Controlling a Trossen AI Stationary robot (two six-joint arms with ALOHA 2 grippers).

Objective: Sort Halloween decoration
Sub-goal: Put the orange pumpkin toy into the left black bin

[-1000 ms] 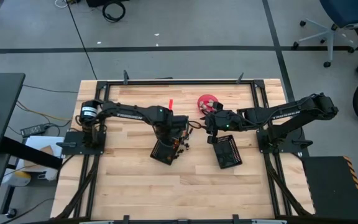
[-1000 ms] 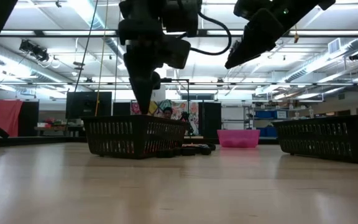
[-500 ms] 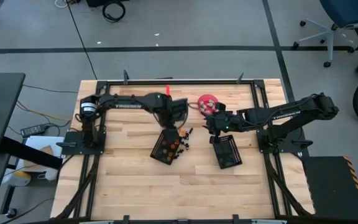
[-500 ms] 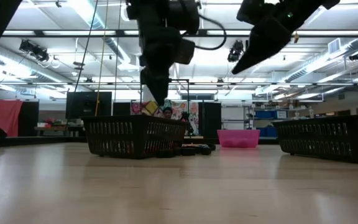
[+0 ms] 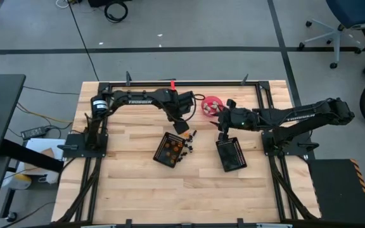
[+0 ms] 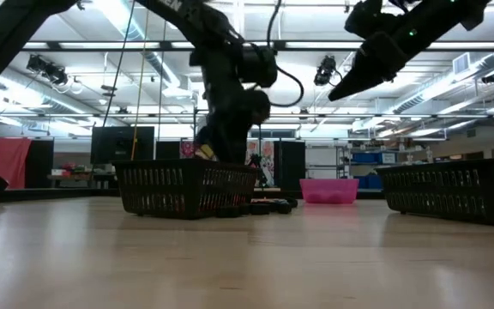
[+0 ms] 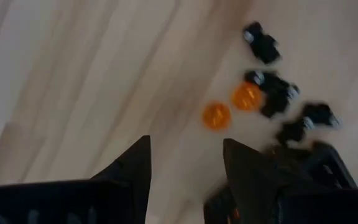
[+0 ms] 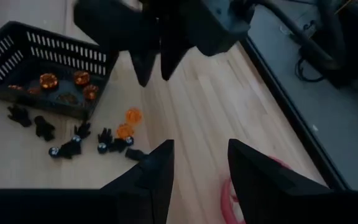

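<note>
Overhead, the left gripper hangs open and empty above tiny orange and black Halloween pieces beside a black mesh basket on the wooden tabletop. Wrist views show the right gripper open, empty, near a pink round bowl.

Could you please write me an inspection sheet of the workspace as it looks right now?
Surface: wooden table in a black frame.
Job's things: orange pieces in the left basket; two orange pieces and several black pieces loose on the wood beside it. The right basket shows nothing inside from above.
Clutter: pink bowl near the far edge, with pale pieces in it.
Grippers: left gripper open and empty, above the table just behind the left basket; right gripper open and empty, raised between bowl and right basket.
Cables: a black cable across the floor to the table.
Surroundings: office chair on the grey floor.
</note>
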